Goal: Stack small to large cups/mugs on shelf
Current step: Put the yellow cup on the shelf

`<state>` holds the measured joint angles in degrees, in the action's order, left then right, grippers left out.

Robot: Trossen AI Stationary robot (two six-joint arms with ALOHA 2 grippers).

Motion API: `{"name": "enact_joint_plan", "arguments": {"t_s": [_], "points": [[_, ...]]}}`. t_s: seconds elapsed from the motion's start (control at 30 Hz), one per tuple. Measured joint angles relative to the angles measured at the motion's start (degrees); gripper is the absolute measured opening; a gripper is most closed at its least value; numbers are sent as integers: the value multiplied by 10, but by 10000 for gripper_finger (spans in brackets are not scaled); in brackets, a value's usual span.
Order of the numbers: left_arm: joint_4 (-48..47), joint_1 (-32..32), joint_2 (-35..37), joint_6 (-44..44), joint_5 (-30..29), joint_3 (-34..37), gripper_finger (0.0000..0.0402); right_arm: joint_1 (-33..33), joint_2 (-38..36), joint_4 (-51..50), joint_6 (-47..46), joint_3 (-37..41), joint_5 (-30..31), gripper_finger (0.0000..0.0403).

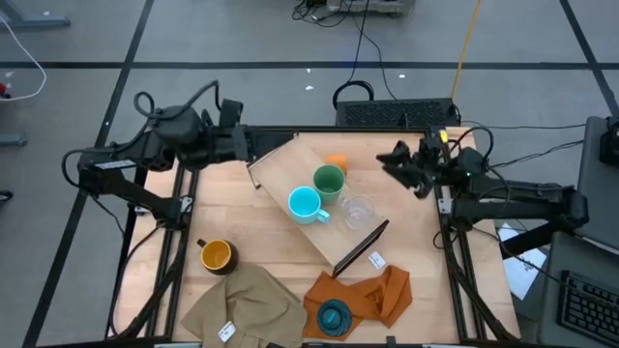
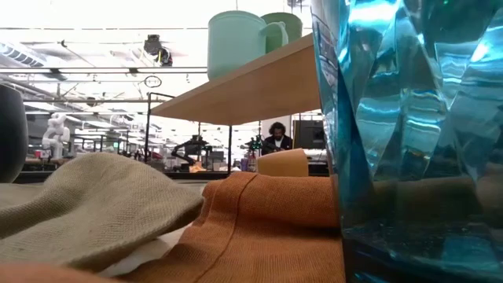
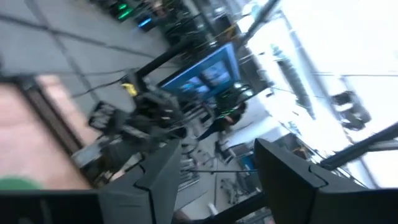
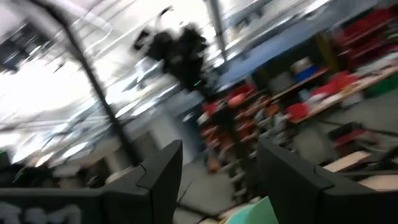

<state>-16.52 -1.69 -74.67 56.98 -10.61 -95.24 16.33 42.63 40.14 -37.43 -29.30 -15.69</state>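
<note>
The shelf stands aslant at mid-table. On it are the green cup, the light-blue mug and the clear tumbler. The orange cup shows at the shelf's far long edge, behind the green cup. The dark mug stands on the table at the near left. The teal cup rests on the orange cloth. My left gripper is raised off the shelf's far-left end, open and empty. My right gripper is raised at the far right, open and empty.
A tan cloth and an orange cloth lie along the near edge. A small white tag lies near the shelf's near-right bracket. Bare tabletop shows left of the shelf.
</note>
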Motion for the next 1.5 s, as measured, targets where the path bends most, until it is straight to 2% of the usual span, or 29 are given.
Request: {"name": "enact_joint_plan", "arguments": {"t_s": [0.13, 0.33, 0.4, 0.5, 0.7, 1.03, 1.33, 1.5], "points": [[51, -8, 0, -41, 0, 0, 202, 65, 0, -60, -67, 0, 19, 196], [95, -16, 4, -77, 5, 0, 202, 176, 8, -176, -133, 0, -38, 196], [107, -16, 6, -84, 9, 0, 202, 220, 19, -182, -157, 0, -79, 196], [107, -16, 14, -94, 10, 0, 202, 284, 47, -173, -178, 0, -171, 196], [108, -16, 17, -99, 10, 0, 202, 361, 139, -172, -168, 0, -300, 196], [107, -29, 14, -84, -35, 0, 202, 388, 301, -112, -123, 0, -370, 196], [108, -28, 14, -73, -79, 0, 202, 366, 416, -117, -75, 0, -386, 197], [108, -28, 14, -74, -103, 0, 202, 348, 453, -108, -53, 0, -386, 197]]}}
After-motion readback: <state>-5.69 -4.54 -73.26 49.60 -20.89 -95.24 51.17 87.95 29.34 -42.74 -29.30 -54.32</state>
